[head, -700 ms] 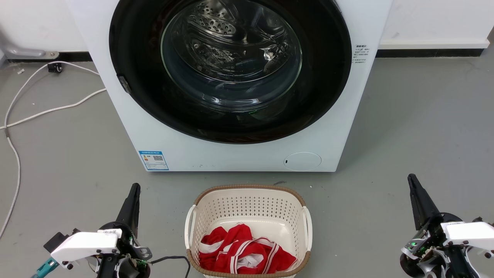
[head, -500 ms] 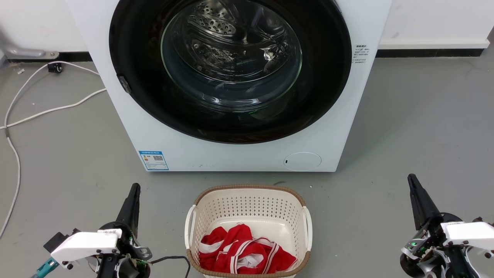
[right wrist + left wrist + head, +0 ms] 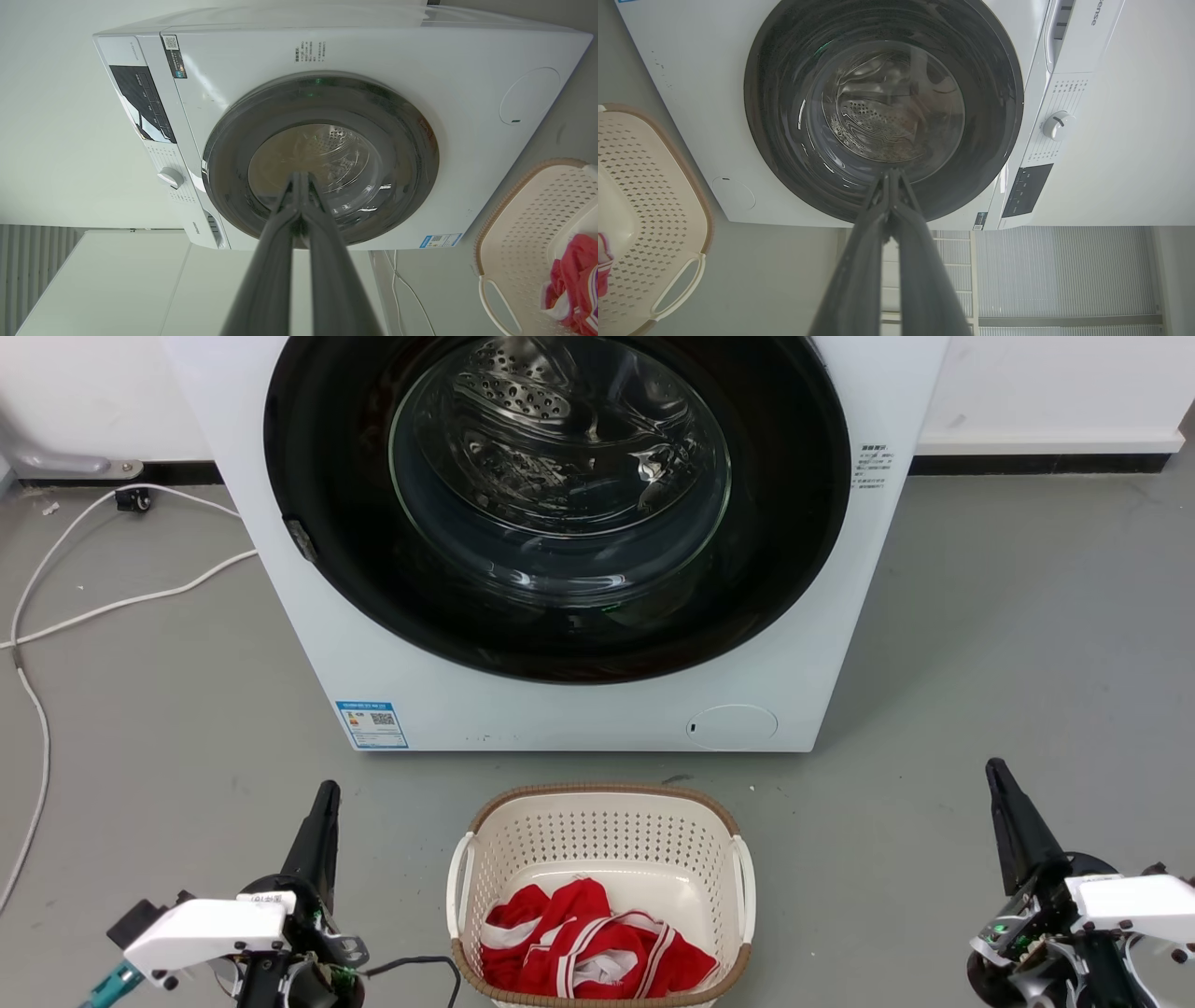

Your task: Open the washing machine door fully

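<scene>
Left gripper [image 3: 327, 795]: lower left of the head view, fingers pressed together to a single point, holding nothing. I read it as parked, aimed at the machine.
Right gripper [image 3: 997, 773]: lower right of the head view, fingers likewise pressed together and holding nothing. It is well apart from the door.
Laundry basket [image 3: 602, 791]: bottom centre, between my two grippers and just in front of the machine. A red-and-white garment [image 3: 579, 933] lies in it, probably waiting for the drum, so I must reach around it.
Cable [image 3: 93, 607]: pale loops on the floor at the left edge, clear of both arms.
Washing machine [image 3: 560, 714]: fills the upper middle of the head view, with a blue label [image 3: 372, 723] and a round flap [image 3: 733, 725] low on its front.
Washing machine door [image 3: 784, 569]: a black disc lying flush with the white front, so I judge it shut and the task not begun.
Catch [image 3: 301, 539]: a small grey piece on the disc's left rim in the head view. I take it for the pull point, so the hinge is likely on the opposite side, and the left arm sits nearer.
Head view gives: floor layout, the basket gap, and both grippers together.
Wrist views give: the machine's top strip, with the dial [image 3: 1057, 125] and dark panel [image 3: 1024, 189], and each pair of fingertips lined up over the glass bowl [image 3: 322, 163].
</scene>
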`<state>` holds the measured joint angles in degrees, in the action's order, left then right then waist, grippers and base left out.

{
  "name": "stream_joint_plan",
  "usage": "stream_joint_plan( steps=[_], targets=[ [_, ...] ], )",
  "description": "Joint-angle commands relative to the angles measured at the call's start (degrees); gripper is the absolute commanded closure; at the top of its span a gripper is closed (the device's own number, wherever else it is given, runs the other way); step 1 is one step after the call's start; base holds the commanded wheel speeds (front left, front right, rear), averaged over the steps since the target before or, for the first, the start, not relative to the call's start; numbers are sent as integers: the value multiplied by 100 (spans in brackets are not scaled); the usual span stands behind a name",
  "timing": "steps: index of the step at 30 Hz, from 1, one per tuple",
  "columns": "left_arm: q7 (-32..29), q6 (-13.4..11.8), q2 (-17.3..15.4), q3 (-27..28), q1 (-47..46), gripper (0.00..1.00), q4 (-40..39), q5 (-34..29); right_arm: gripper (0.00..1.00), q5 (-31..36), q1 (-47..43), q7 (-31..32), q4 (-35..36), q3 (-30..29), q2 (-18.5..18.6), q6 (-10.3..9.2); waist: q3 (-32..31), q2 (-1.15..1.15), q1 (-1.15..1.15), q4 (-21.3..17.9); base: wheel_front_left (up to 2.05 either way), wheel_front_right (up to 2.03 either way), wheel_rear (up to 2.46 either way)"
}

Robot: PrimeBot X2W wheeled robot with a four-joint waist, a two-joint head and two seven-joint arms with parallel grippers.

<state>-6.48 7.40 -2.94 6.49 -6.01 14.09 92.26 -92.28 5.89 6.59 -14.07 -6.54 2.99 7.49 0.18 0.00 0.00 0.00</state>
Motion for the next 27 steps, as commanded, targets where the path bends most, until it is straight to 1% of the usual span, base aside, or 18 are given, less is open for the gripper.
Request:
stream_joint_plan(
  steps=[1,3,10,15,20,27],
  targets=[
    [1,0,0,0,0,0,2,0,0,0,0,1,-2,0,0,0,0,0,0,0,0,0,0],
    [5,-2,10,-16,56,0,90,2,0,1,-67,-2,-80,4,-2,0,0,0,0,0,0,0,0],
    [213,-1,9,-192,9,0,-6,-70,0,120,-115,-212,102,124,-3,0,4,0,0,2,0,0,0],
    [406,0,7,-267,-48,0,-194,-426,0,463,-156,-406,242,158,-4,0,3,0,0,11,0,0,0],
    [534,2,7,-302,-90,0,-371,-862,0,956,-174,-535,368,159,-4,0,3,0,0,24,0,0,0],
    [700,3,1,-357,-127,0,-581,-1690,0,1946,-196,-702,627,199,-5,0,3,0,0,35,0,0,0]
  ],
)
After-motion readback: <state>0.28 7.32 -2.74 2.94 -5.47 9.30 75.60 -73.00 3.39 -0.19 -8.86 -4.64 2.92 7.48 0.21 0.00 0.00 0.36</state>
